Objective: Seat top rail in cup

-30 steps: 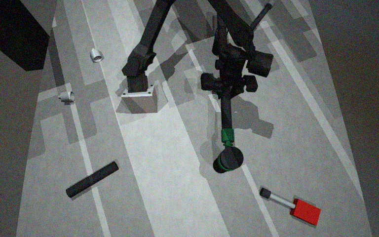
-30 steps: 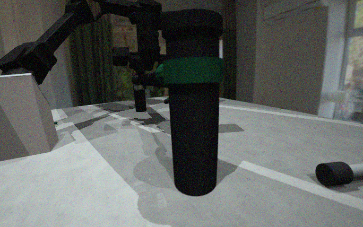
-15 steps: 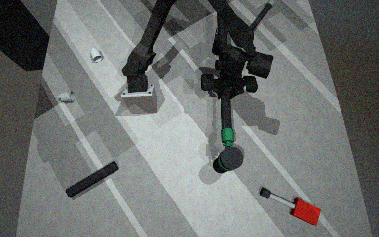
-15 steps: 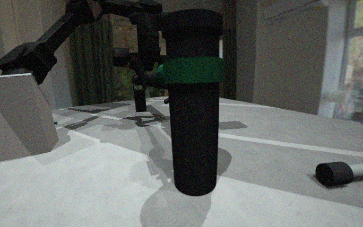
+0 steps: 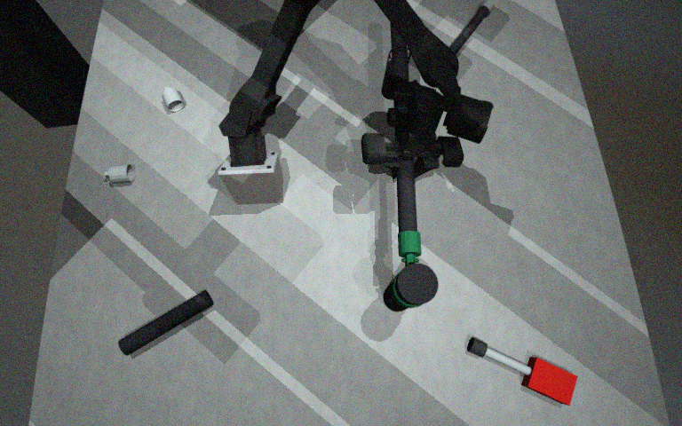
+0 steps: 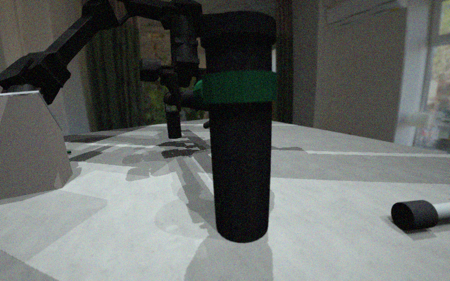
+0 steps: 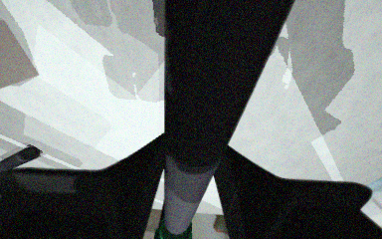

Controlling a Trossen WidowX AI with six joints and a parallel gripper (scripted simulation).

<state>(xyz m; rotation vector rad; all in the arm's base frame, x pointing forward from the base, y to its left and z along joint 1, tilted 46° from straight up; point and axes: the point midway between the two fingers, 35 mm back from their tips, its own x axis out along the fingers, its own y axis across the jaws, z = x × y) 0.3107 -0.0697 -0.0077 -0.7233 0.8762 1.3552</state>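
Running lengthwise down the top view, the dark top rail (image 5: 407, 193) keeps its long axis level above the counter (image 5: 312, 351), near end in the green rail-end cup (image 5: 408, 242) beside the big post (image 5: 415, 284). The claw (image 5: 406, 160) is clamped around the rail mid-length. The green brace band (image 6: 239, 86) sits high under the post cap (image 6: 238, 24). Open counter lies left of the post; a loose dark tube (image 5: 165, 321) and a red-headed tool (image 5: 527, 370) rest well apart. Striped light crosses the grey surface; curtains and a window stand behind.
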